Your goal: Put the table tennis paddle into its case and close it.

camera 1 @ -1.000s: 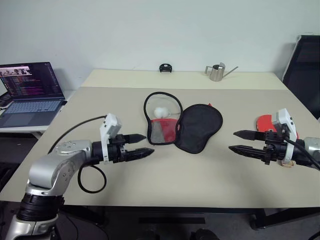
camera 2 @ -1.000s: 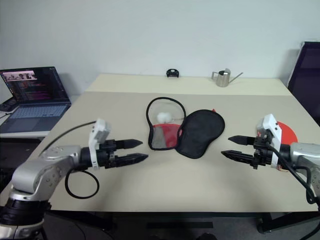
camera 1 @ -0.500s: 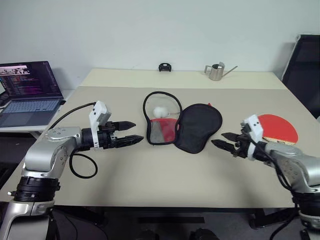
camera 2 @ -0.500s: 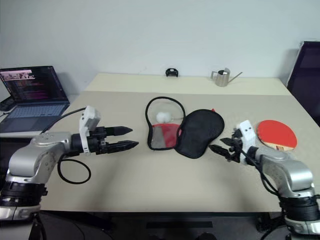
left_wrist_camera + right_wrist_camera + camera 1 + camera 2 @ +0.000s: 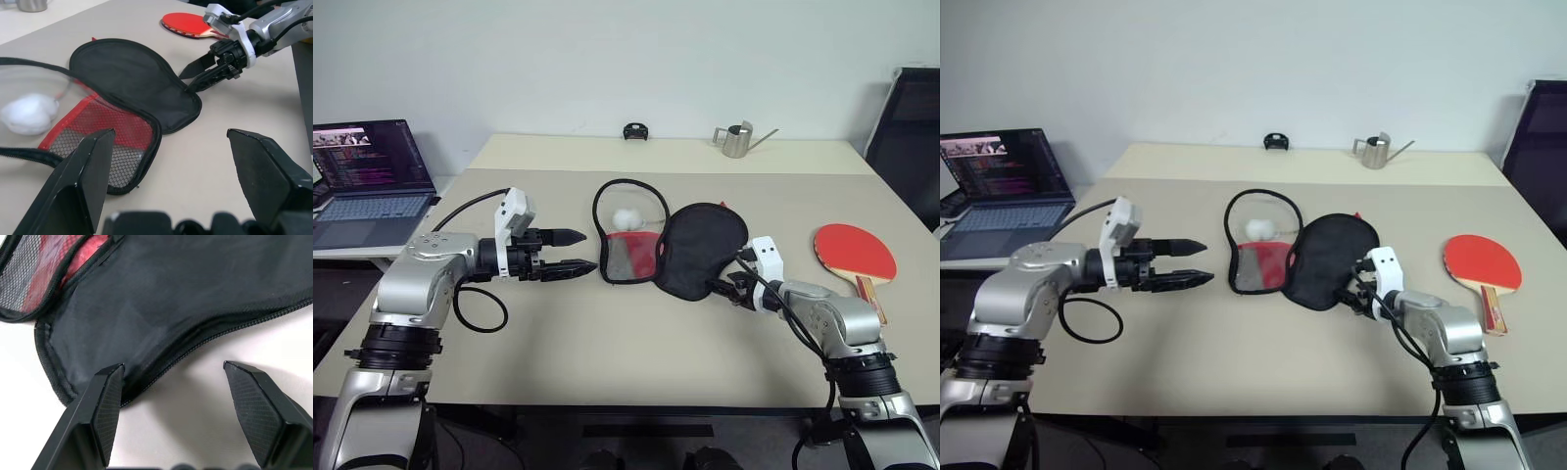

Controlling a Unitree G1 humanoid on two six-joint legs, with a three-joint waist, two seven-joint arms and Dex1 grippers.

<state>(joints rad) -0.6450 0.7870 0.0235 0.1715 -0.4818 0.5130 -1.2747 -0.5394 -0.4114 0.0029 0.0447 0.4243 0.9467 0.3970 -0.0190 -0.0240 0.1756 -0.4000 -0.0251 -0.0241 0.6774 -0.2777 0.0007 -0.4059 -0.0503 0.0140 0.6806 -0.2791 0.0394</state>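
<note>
The case (image 5: 698,251) lies unzipped and spread open in the middle of the table. Its black flap is on the right. Its red half with a mesh pocket (image 5: 628,257) is on the left, and a white ball (image 5: 626,217) sits under a clear panel. The table tennis paddle (image 5: 854,252) lies red face up at the right, apart from the case. My right gripper (image 5: 717,287) is open, low at the near edge of the black flap (image 5: 161,298). My left gripper (image 5: 591,250) is open just left of the case and points at it.
An open laptop (image 5: 372,171) stands on a side table at the left. A metal watering can (image 5: 737,140) and a small black object (image 5: 635,131) sit at the table's (image 5: 636,343) far edge. A black chair (image 5: 913,127) stands at the right. A cable loop (image 5: 475,308) hangs below my left arm.
My right gripper has dropped and swung left, from in front of the paddle to the black flap's near edge. My left gripper has risen slightly and moved forward. Both stayed open.
</note>
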